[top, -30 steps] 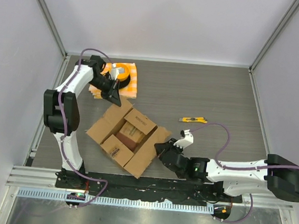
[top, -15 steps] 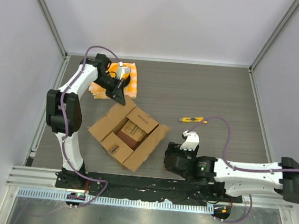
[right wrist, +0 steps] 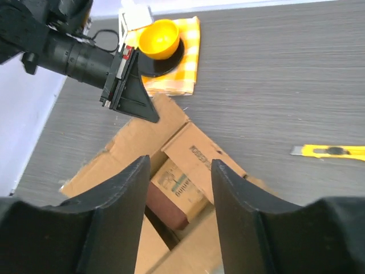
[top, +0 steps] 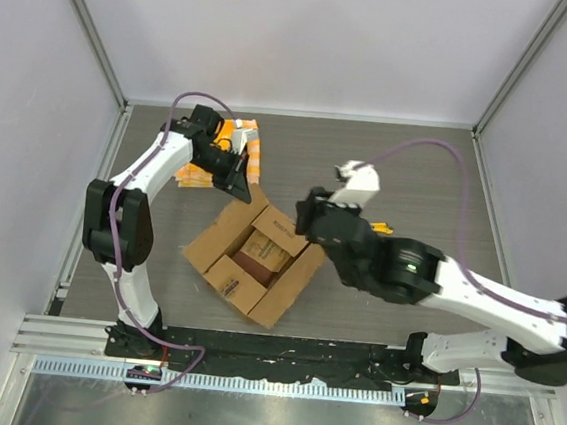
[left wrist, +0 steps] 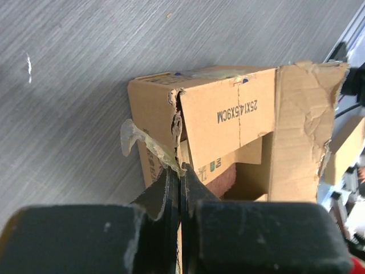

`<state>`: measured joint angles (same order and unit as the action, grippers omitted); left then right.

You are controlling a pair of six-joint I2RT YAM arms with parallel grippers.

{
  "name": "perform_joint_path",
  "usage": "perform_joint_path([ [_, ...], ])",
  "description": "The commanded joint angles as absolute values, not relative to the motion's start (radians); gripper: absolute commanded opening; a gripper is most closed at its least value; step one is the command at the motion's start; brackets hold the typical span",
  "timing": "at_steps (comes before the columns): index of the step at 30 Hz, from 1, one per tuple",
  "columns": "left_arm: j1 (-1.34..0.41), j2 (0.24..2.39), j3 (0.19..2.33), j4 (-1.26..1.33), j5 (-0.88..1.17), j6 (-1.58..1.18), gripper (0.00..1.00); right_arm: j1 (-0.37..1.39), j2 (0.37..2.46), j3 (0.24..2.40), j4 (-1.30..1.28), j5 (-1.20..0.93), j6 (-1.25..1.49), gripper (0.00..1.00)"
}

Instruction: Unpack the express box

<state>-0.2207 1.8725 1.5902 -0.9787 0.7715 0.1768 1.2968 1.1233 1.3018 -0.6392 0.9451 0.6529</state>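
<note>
The express box lies on the table with its flaps spread open, seen close in the left wrist view. Inside it sits a smaller, darker brown box with a printed label. My left gripper is shut on the edge of the box's far flap, where torn clear tape hangs; its pinch fills that view's lower middle. My right gripper hovers above the open box, jaws open and empty, the smaller box showing between its fingertips.
A yellow utility knife lies on the table right of the box, partly behind my right arm in the top view. A yellow bowl on a black plate rests on an orange checked cloth behind the box.
My right arm has lifted from low beside the box's right flap and swung over the box, its jaws opened. The left gripper shifted a little right; the box turned slightly.
</note>
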Motion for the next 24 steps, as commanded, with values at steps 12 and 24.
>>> perform_joint_path([
  [12,-0.123,1.648,1.195,-0.387,0.893,-0.313,0.00,1.256,1.617,1.263,-0.554,0.560,0.830,0.60],
  [24,-0.092,1.545,1.016,-0.201,0.910,-0.446,0.00,1.241,1.531,1.129,-0.658,0.634,0.880,0.65],
])
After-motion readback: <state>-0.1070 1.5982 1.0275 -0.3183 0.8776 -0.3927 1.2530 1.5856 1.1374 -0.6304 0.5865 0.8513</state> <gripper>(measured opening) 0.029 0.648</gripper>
